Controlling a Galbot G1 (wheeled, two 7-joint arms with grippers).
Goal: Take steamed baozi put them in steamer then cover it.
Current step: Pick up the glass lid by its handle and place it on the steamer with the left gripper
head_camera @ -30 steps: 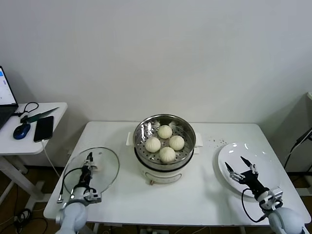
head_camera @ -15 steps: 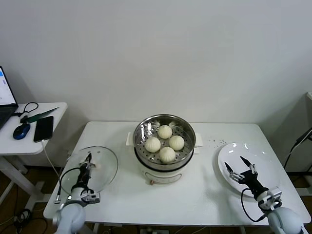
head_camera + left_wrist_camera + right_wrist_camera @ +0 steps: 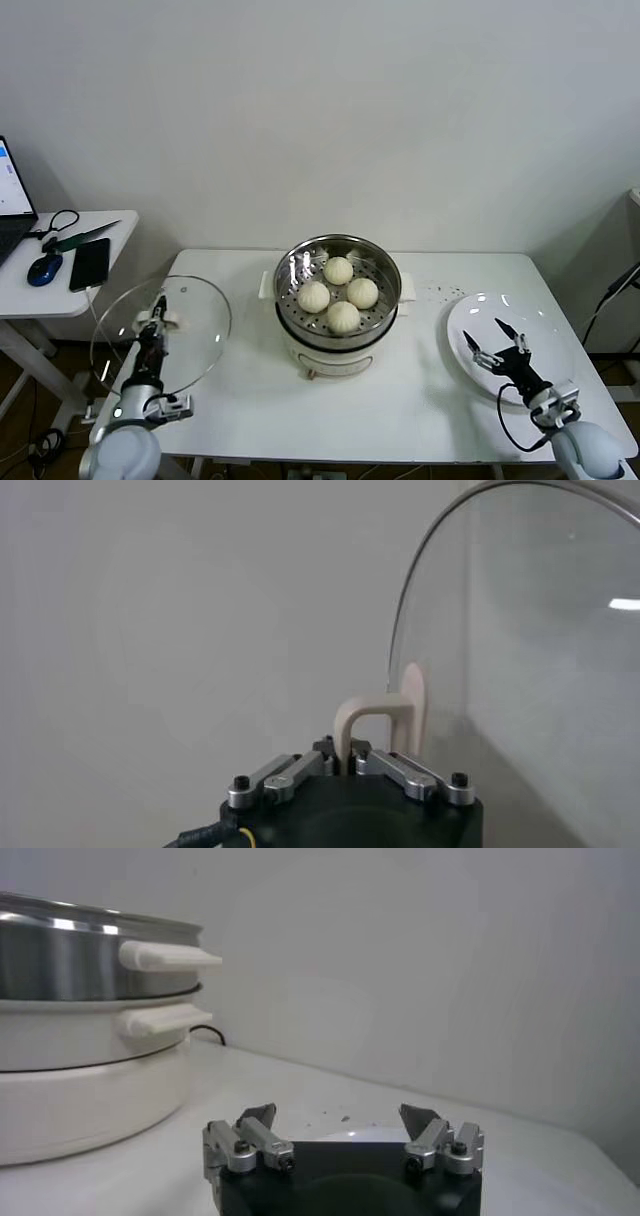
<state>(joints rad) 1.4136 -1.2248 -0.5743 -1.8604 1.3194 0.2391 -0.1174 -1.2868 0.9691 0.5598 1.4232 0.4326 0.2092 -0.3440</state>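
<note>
steamer: mid-bench, steel pot seated in cream base, uncovered.
steamed baozi: four, all inside steamer on perforated floor, clustered close.
glass lid: left of steamer, well apart from it, tilted up on edge, partly past bench edge in head view.
left hand: left of steamer, clenched on lid's cream handle.
left wrist view only: handle loop pinched between the two fingers; lid rim curving up beside it against plain wall. Steamer not seen here.
right hand: right of steamer, well apart, over white plate, released, jaws spread wide, grasping nothing.
right wrist view only: steamer side-on, steel pot's side handle stacked above base's side handle; black cord behind base; fingertips apart with bench visible between. Baozi hidden from this angle.
head view only: buns, plate, both arms together; side table further left of steamer with phone and mouse.
</note>
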